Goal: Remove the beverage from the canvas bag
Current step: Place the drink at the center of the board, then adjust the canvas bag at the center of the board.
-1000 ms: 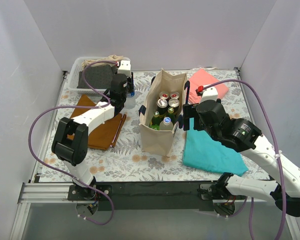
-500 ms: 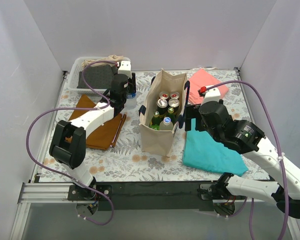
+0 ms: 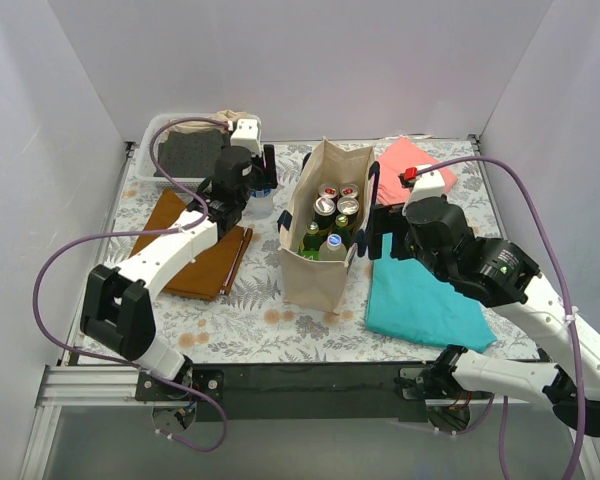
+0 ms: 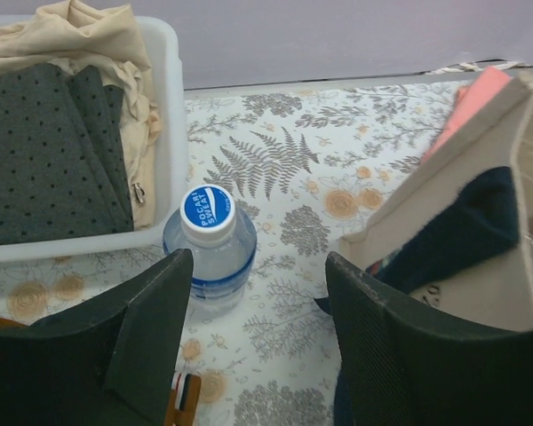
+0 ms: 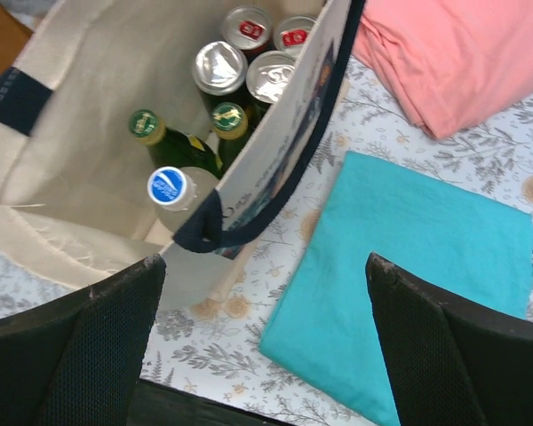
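Note:
The beige canvas bag (image 3: 325, 240) with navy handles stands mid-table, open at the top. Inside it are several cans (image 5: 220, 67), green bottles (image 5: 145, 123) and a clear bottle with a blue cap (image 5: 167, 187). A blue-capped water bottle (image 4: 210, 238) stands on the table left of the bag, next to the white basket; it also shows in the top view (image 3: 261, 199). My left gripper (image 4: 258, 355) is open and empty, raised just in front of that bottle. My right gripper (image 5: 266, 346) is open and empty, above the bag's right side.
A white basket (image 3: 150, 140) with grey and beige cloths sits at the back left. A brown cloth (image 3: 195, 250) lies left of the bag. A teal cloth (image 3: 420, 300) and a pink cloth (image 3: 410, 165) lie to its right.
My left gripper has lifted and opened near the water bottle, which stays standing on the table. My right gripper has barely moved.

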Tool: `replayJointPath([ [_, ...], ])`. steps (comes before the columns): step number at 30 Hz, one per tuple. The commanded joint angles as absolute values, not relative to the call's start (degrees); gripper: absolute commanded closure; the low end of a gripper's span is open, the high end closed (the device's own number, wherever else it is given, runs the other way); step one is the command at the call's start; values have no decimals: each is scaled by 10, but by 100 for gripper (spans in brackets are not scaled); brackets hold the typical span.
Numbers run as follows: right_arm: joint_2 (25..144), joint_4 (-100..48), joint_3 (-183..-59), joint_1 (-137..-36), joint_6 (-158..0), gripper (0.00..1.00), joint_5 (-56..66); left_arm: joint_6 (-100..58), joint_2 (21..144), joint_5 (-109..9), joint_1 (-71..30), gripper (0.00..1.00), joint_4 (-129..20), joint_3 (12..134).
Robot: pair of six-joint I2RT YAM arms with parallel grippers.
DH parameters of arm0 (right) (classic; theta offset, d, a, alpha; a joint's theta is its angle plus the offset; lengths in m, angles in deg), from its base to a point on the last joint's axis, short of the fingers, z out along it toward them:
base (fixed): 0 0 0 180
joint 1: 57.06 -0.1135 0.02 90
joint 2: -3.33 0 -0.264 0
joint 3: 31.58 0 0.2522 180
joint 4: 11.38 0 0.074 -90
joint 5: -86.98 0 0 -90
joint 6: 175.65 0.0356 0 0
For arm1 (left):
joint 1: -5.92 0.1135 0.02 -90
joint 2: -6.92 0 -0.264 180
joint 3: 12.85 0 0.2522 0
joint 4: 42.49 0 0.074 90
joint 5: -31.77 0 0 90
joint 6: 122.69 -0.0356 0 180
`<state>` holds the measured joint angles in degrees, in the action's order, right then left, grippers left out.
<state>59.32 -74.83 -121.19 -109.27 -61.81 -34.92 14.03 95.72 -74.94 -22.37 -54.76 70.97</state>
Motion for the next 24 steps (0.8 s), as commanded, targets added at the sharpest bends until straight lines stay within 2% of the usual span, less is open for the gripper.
replayJointPath([
  [1,610,-735,-1264,-1094,-620,2,-277,165,879,-712,-233,40,-620,752],
  [7,648,-735,-1258,-1094,-618,9,-190,179,837,-664,-240,38,-701,782],
  [11,650,-735,-1233,-1094,-610,20,-188,191,826,-618,-247,38,-755,813],
  [18,654,-734,-1203,-1094,-609,30,-207,190,833,-496,-265,37,-858,877],
  [24,661,-735,-1189,-1094,-618,35,-186,185,842,-471,-304,37,-899,895],
])
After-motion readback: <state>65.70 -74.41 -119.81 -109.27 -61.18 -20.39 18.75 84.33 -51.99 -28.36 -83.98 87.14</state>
